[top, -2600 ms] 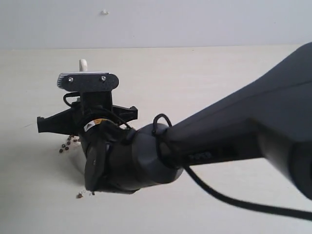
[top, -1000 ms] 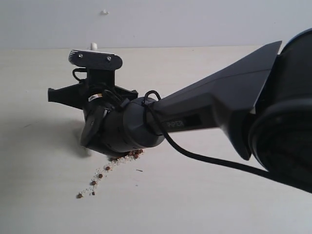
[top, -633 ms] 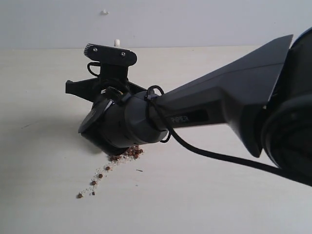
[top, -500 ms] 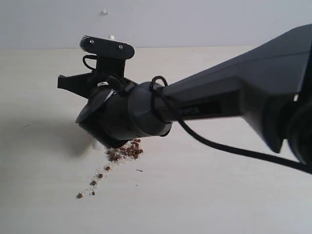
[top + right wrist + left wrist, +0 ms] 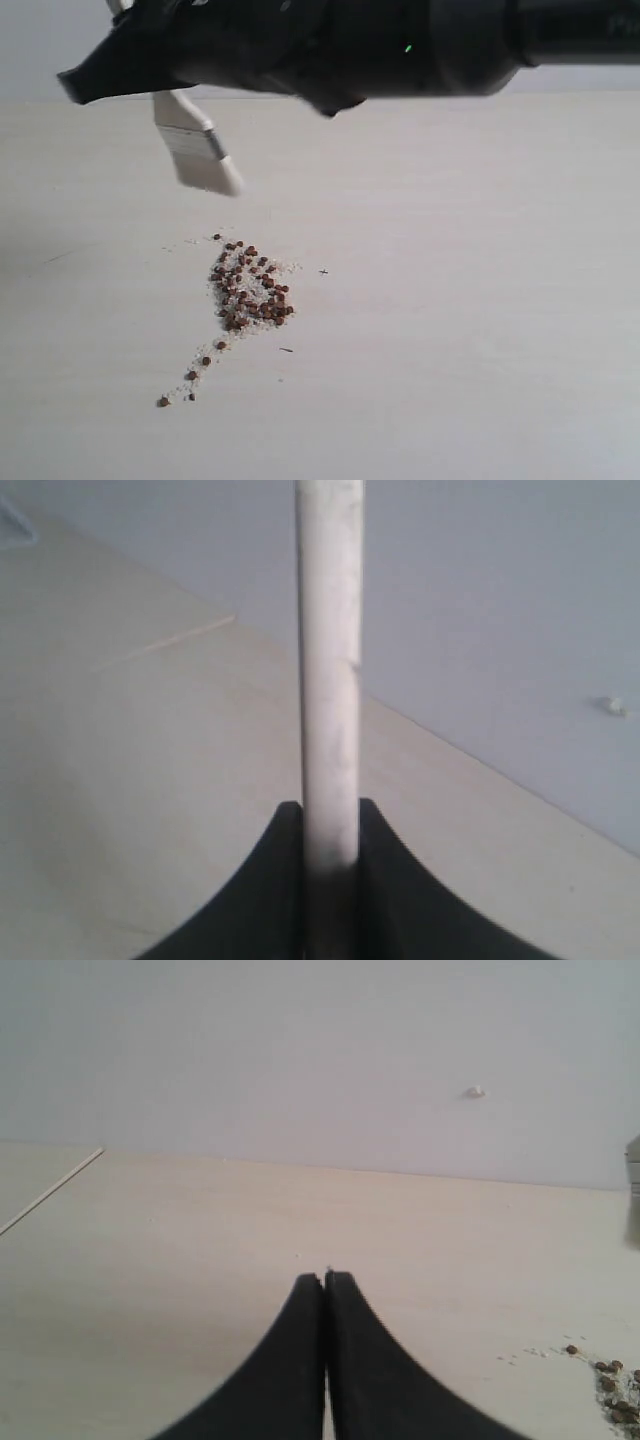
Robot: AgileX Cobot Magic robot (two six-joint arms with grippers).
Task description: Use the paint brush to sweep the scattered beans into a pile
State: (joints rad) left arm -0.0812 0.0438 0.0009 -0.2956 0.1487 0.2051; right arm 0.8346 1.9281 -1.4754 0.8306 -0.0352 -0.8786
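The paint brush (image 5: 194,148) hangs tilted in the air, its cream bristles above and left of the pile (image 5: 250,290) and clear of the table. The pile is a heap of reddish-brown beans and white grains. A thin trail of beans (image 5: 190,376) runs from it toward the near left. My right gripper (image 5: 330,806) is shut on the brush's pale handle (image 5: 330,660). In the exterior view its dark arm (image 5: 330,40) crosses the top. My left gripper (image 5: 325,1278) is shut and holds nothing, with the pile's edge (image 5: 612,1385) to one side.
A pale wooden table (image 5: 470,300) carries everything, and a plain grey wall (image 5: 300,1050) stands behind it. A small white speck (image 5: 475,1091) sits on that wall.
The right arm has risen and lifted the brush off the table. The pile, hidden under the arm before, now shows in full. The bean trail has not moved.
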